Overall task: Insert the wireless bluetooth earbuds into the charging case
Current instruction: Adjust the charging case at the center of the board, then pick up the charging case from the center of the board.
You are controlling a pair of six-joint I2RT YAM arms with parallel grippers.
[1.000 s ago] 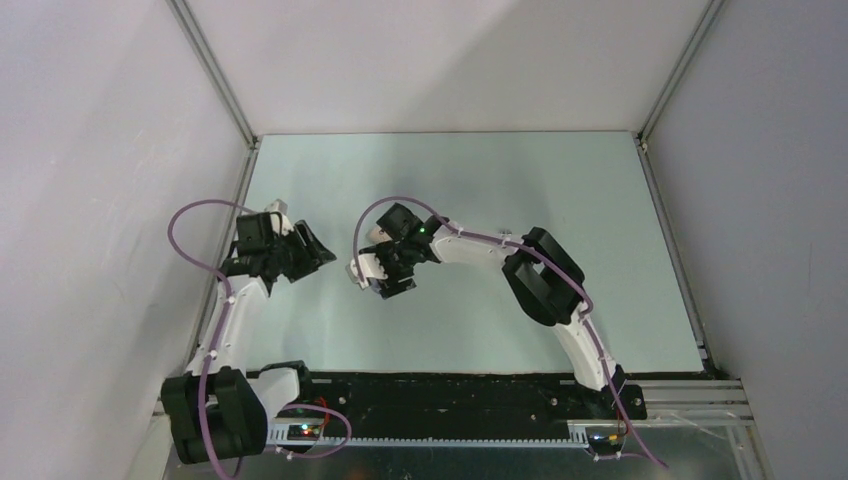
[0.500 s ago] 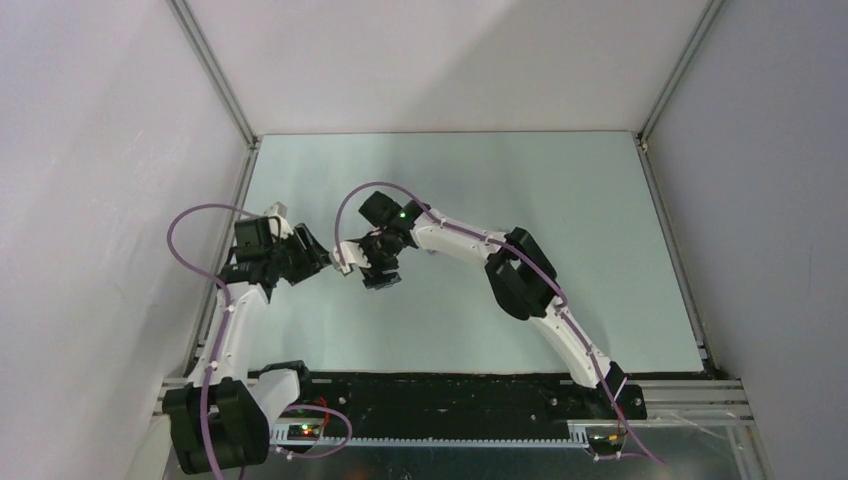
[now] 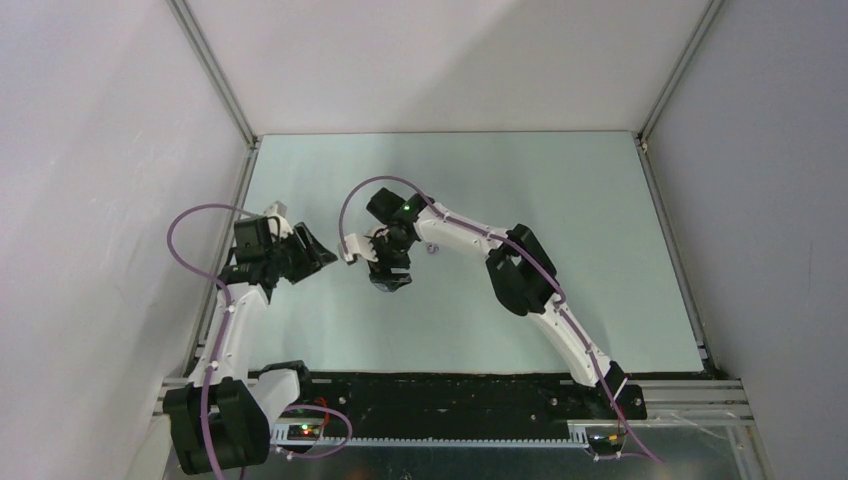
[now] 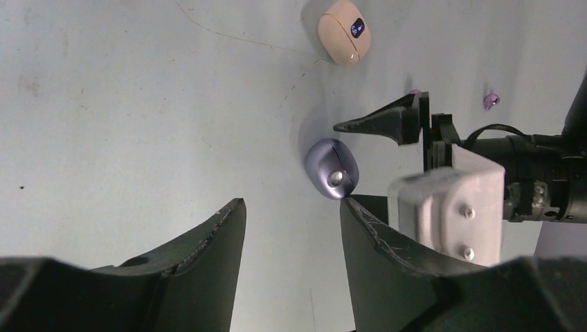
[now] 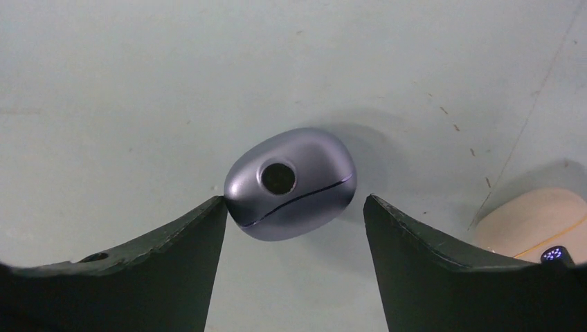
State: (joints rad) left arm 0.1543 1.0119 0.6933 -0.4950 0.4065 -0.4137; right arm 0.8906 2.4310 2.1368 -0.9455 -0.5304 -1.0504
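Observation:
A closed purple-grey charging case (image 5: 291, 183) lies on the table between the open fingers of my right gripper (image 5: 294, 207), whose left fingertip is at the case's edge. The same case (image 4: 332, 178) shows just beyond my open, empty left gripper (image 4: 291, 207). A closed cream case (image 4: 344, 31) lies farther off and shows at the right edge of the right wrist view (image 5: 533, 221). Two tiny purple earbuds lie on the table past the right gripper's fingers (image 4: 387, 121). The cream-white earbuds are out of view. From above, my left gripper (image 3: 318, 255) and right gripper (image 3: 388, 280) are close together at mid-left.
The right arm's white wrist housing (image 4: 450, 207) sits right beside my left gripper's right finger. The left side wall (image 3: 120, 200) stands close to the left arm. Purple cables (image 3: 190, 235) loop over both arms.
My right gripper has swung left toward the left gripper, then settled a little right and nearer. The left arm has barely moved.

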